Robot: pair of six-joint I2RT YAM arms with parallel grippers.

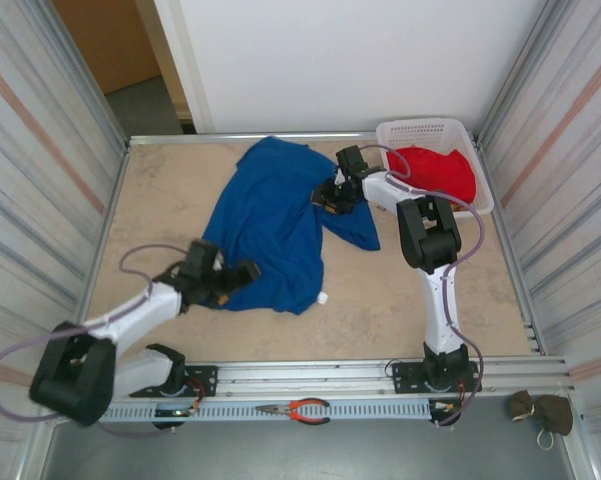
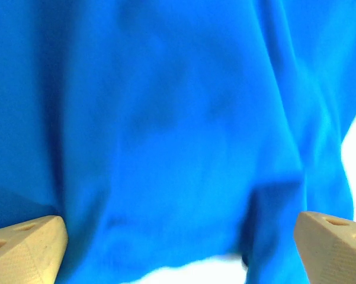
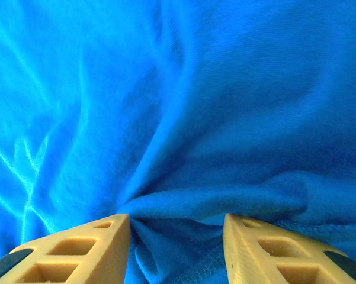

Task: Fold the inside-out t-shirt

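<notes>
- Locate the t-shirt (image 1: pixel 270 225). It lies rumpled on the table (image 1: pixel 400 300), running from the middle of the far edge down toward the near left. One flap reaches out to the right.
- Treat the task as barely begun. No clean fold line shows in the overhead view. The outline is irregular and the cloth is heavily creased, so judge that spreading it flat and every fold are yet to be done.
- Disregard the red garment (image 1: pixel 435 172) in the white basket (image 1: pixel 430 128) at the far right corner. It lies apart from the work.
- Check the right gripper (image 1: pixel 332 195) at the shirt's right side, where the flap begins. In its wrist view the jaws stand partly closed, with a bunched ridge of blue cloth (image 3: pixel 183 204) and a stitched seam between them.
- Note the creases running into that gap. Read this as loose cloth between the jaws rather than a pinch on the t-shirt.
- Check the left gripper (image 1: pixel 242 272) at the shirt's near-left edge. In its wrist view the jaws are spread wide over the blue fabric (image 2: pixel 166 118).
- Nothing is clamped between the left fingers (image 2: pixel 29 245). Whether their tips touch the cloth cannot be told.
</notes>
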